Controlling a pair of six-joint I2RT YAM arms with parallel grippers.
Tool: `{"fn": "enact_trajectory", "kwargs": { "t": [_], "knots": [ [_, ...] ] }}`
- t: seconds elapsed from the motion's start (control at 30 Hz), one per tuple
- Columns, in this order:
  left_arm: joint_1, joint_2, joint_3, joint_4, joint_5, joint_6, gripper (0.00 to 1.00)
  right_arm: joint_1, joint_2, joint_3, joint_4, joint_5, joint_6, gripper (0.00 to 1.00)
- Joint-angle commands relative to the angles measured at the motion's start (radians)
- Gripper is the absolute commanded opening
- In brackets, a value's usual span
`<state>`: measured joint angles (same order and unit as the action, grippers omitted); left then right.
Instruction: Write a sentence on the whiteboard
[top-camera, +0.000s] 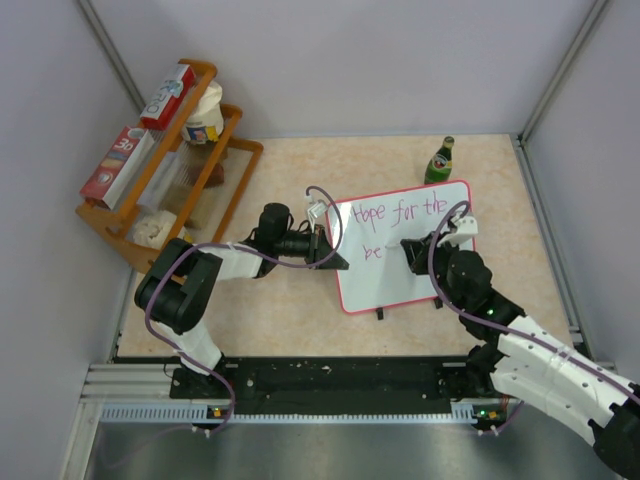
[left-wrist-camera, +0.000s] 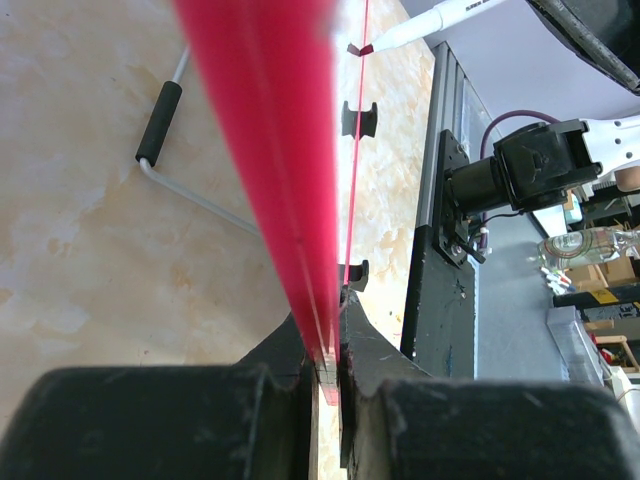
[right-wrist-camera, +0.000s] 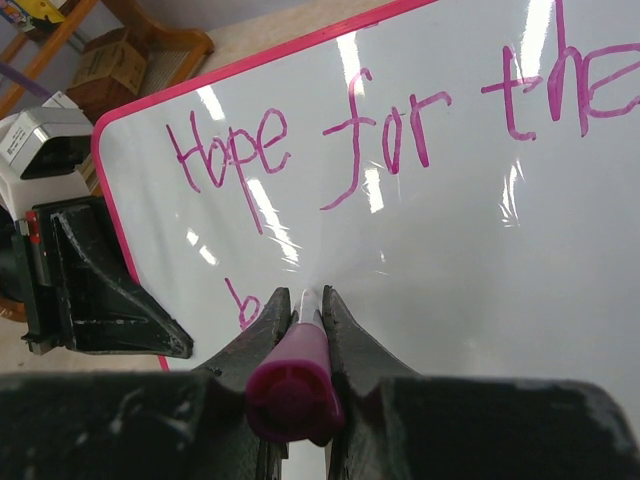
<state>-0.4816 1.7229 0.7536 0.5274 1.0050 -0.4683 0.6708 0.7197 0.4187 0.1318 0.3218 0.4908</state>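
The whiteboard (top-camera: 420, 235) stands tilted on the table, white with a red-pink rim and two black clip feet. The sentence (top-camera: 400, 212) reads "Hope for the" on the top line and "be" below; in the right wrist view (right-wrist-camera: 380, 130) only "b" of the second line shows. My left gripper (top-camera: 328, 255) is shut on the board's left rim (left-wrist-camera: 300, 200), which runs edge-on through the left wrist view. My right gripper (top-camera: 412, 252) is shut on a purple marker (right-wrist-camera: 295, 375), its tip at the board beside the second line.
A green bottle (top-camera: 439, 161) stands behind the board. A wooden rack (top-camera: 175, 165) with boxes and packets fills the back left. A metal stand leg with a black cap (left-wrist-camera: 160, 125) lies behind the board. The black base rail (top-camera: 330, 385) runs along the near edge.
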Motion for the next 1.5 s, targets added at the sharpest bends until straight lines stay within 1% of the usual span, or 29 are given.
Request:
{"fn": "enact_trajectory", "kwargs": {
  "t": [0.0, 0.2, 0.47, 0.6, 1.47],
  "knots": [
    [-0.043, 0.015, -0.033, -0.125, -0.002, 0.157, 0.0, -0.011, 0.001, -0.004, 0.026, 0.019, -0.011, 0.0],
    [-0.043, 0.014, -0.034, -0.125, -0.002, 0.157, 0.0, -0.01, 0.012, -0.011, 0.04, 0.017, -0.009, 0.0],
    [-0.043, 0.015, -0.034, -0.124, 0.001, 0.155, 0.0, -0.01, 0.029, -0.015, 0.069, -0.032, -0.008, 0.0],
    [-0.043, 0.015, -0.033, -0.122, 0.001, 0.155, 0.0, -0.008, 0.037, -0.017, 0.055, -0.043, -0.006, 0.0],
    [-0.045, 0.017, -0.033, -0.125, -0.003, 0.157, 0.0, -0.01, -0.026, -0.058, -0.041, 0.013, -0.027, 0.0]
  ]
}}
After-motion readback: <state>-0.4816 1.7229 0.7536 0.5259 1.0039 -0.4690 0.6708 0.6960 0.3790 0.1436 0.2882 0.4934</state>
